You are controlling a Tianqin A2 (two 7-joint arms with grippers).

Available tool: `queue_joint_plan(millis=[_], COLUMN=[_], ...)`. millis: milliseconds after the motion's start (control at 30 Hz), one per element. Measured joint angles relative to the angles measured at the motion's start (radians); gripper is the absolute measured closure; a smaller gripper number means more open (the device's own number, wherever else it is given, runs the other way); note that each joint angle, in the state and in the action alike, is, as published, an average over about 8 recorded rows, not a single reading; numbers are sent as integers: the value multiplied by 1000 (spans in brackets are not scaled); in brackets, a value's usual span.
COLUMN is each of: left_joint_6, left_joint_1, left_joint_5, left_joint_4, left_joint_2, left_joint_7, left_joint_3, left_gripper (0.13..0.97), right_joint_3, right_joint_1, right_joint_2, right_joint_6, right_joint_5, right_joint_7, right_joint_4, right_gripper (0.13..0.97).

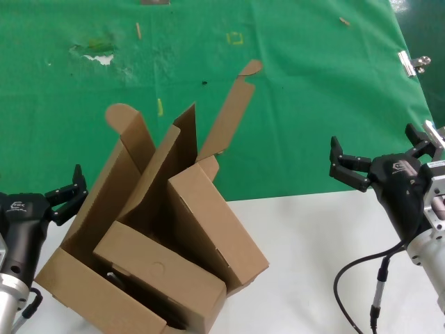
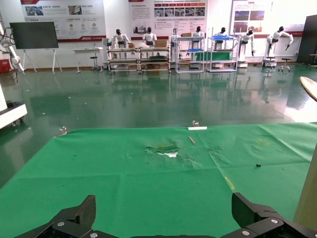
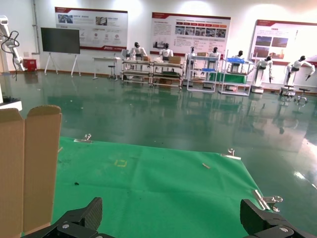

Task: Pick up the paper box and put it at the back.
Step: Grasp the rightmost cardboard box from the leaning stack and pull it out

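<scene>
The paper box (image 1: pixel 156 278) cannot be told apart with certainty within the cluster of brown cardboard boxes (image 1: pixel 167 229) nested together; the cluster is seen straddling the edge where the green cloth (image 1: pixel 292 90) meets the white tabletop (image 1: pixel 313 264), with its lower part on the white surface and its tall flaps (image 1: pixel 229 118) standing up over the cloth. One flap is seen in the right wrist view as a pale upright panel (image 3: pixel 29 168), and a rounded tab edge (image 2: pixel 309 87) shows in the left wrist view.

The left gripper (image 1: pixel 66 195) is held just beside the cardboard cluster, on its left flank near the cloth edge, with its fingers (image 2: pixel 74 218) spread wide and nothing between them. The right gripper (image 1: pixel 375 163) is held well apart from the cluster, on its right, over the cloth-to-tabletop edge, its fingers (image 3: pixel 79 220) likewise spread wide and empty.

Behind the cluster, the green cloth stretches open toward its far edge, marked only by a torn, stained patch (image 1: pixel 97 54), a small yellow square outline (image 1: pixel 235 38) and a few scraps (image 1: pixel 159 106). A metal clip (image 1: pixel 414 62) is fastened on the cloth's right edge, beyond the right gripper. Between the cluster and the right gripper, bare white tabletop is seen, crossed only by a black cable (image 1: pixel 358 278).
</scene>
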Motion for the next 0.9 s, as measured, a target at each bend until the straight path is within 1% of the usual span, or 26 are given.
queue_joint_plan(millis=[367, 500, 600, 700, 800, 900], left_joint_6=[0, 0, 0, 0, 0, 0], left_joint_1=[0, 0, 0, 0, 0, 0], left_joint_5=[0, 0, 0, 0, 0, 0], left_joint_4=[0, 0, 0, 0, 0, 0], left_joint_2=[0, 0, 0, 0, 0, 0], left_joint_7=[0, 0, 0, 0, 0, 0], left_joint_3=[0, 0, 0, 0, 0, 0], left_gripper=[132, 132, 132, 141, 155, 169], right_joint_3=[0, 28, 83, 162, 245, 307], right_joint_1=[0, -5, -12, -17, -28, -55], right_joint_2=[0, 4, 11, 29, 70, 143], right_joint_6=[0, -39, -109, -210, -332, -480], right_joint_5=[0, 30, 77, 137, 196, 240], right_joint_7=[0, 9, 7, -32, -127, -264], right_joint_4=[0, 5, 21, 43, 63, 63], right_gripper=[129, 129, 129, 129, 129, 129])
